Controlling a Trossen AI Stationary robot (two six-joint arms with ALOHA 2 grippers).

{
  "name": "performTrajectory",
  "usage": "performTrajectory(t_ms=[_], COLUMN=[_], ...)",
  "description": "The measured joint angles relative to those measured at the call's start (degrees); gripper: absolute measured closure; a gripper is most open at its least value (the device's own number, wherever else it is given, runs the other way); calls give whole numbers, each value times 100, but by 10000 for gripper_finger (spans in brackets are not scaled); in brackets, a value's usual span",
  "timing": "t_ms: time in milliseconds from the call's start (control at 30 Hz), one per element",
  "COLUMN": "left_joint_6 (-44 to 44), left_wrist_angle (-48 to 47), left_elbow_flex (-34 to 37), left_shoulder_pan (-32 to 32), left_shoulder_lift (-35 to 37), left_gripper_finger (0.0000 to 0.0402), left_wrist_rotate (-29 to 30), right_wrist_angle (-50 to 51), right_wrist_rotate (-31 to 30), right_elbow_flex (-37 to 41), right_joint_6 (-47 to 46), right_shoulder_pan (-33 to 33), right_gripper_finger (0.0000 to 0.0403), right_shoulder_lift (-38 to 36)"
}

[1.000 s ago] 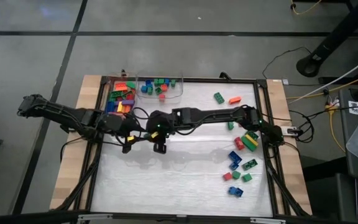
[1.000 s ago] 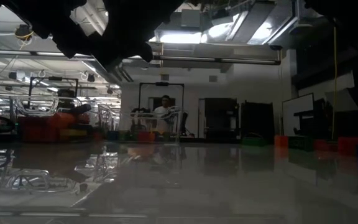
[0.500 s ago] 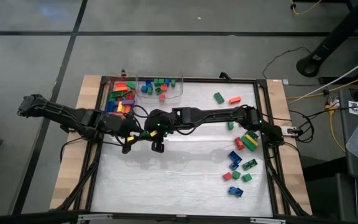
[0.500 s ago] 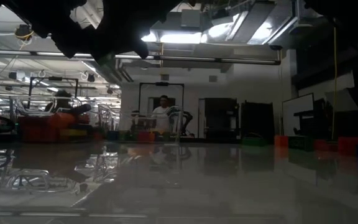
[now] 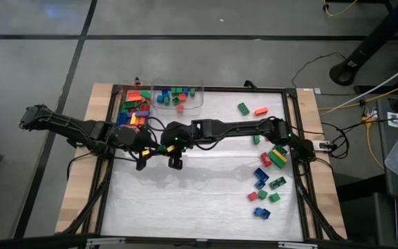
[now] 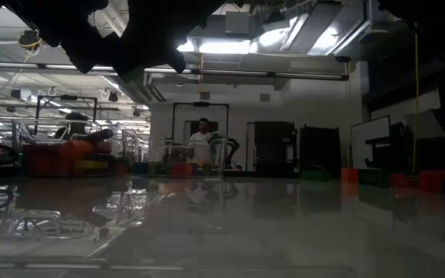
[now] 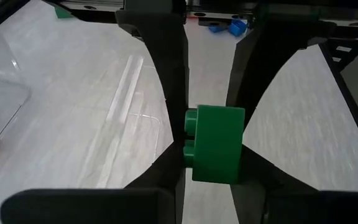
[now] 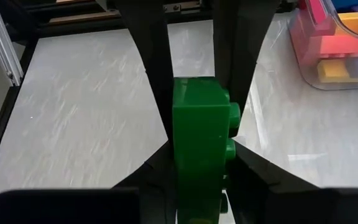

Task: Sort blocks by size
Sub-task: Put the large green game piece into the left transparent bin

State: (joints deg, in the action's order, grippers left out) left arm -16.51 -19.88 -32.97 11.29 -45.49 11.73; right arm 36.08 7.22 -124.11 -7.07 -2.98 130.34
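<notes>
No legible text or labels.

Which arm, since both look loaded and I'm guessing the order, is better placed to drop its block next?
Probably left. The right gripper holds a long green brick and faces the bin of long bricks, but the left gripper, holding the other end of the same brick, seems to be taking it over.

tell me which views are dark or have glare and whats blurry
Low view: dim and backlit, arms black silhouettes against bright ceiling lights, the table mirroring the room. High view: evenly lit, arms casting soft shadows. Wrist views: bright; the one green brick sits close and slightly soft; streaky sheen on the tabletop.
</notes>
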Motion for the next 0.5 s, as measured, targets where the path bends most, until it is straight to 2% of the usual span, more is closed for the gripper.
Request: performTrajectory(t_ms=[100, 300, 400, 500], left_joint_6=[17, 41, 20, 13], left_wrist_angle=[1, -28, -28, -83], left_elbow_flex=[0, 0, 0, 0], left_shoulder_pan=[0, -64, -199, -403], left_shoulder_lift=[2, 18, 88, 223], left_gripper_finger=[326, 326, 326, 326], left_wrist_rotate=[2, 237, 497, 788], right_wrist_angle=[15, 392, 1137, 2312], right_wrist_rotate=[-4, -61, -91, -63], right_elbow_flex=[0, -28, -337, -832], right_joint_6=[-23, -44, -46, 22], right_shoulder_pan=[7, 114, 216, 387], right_gripper_finger=[281, 212, 189, 181], right_shoulder_lift=[0, 2, 2, 1])
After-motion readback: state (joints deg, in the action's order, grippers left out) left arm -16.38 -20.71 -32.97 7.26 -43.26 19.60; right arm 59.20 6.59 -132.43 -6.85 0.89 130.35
